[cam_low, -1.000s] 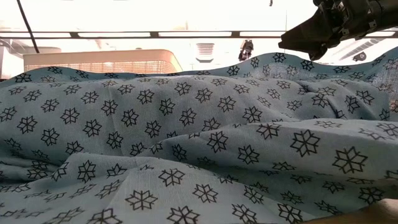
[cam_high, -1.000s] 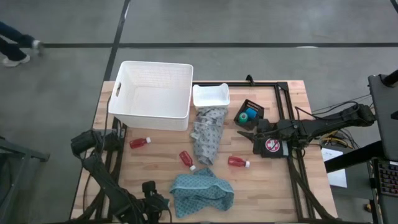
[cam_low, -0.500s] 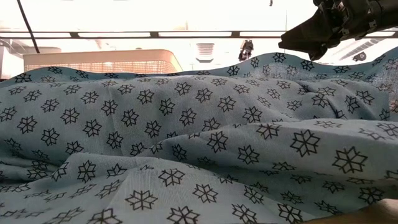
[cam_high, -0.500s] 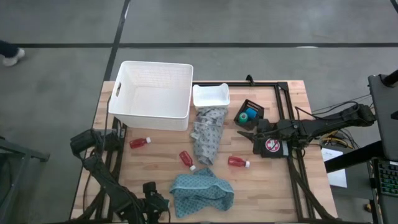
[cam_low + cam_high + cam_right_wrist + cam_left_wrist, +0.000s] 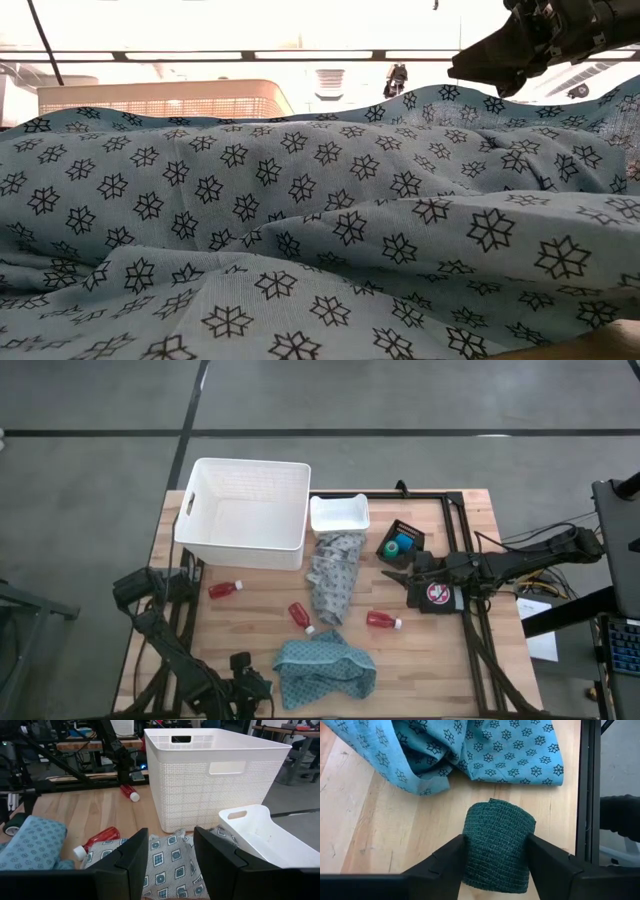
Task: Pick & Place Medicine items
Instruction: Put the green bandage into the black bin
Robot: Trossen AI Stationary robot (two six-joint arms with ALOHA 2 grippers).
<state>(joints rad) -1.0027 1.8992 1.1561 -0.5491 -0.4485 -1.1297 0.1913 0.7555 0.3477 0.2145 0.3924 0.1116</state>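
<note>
Bottles (image 5: 224,589), red, number three; left end effector (image 5: 495,855) grasps green roll (image 5: 496,845); right end effector (image 5: 170,851) released.

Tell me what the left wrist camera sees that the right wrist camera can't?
Only the left wrist view shows the dark green bandage roll up close, pinched between the left gripper fingers.

Only the right wrist view shows the big white basket, the small white bin, two red bottles, the grey patterned cloth, and the open right gripper.

Both show the teal cloth and the wooden table.
</note>
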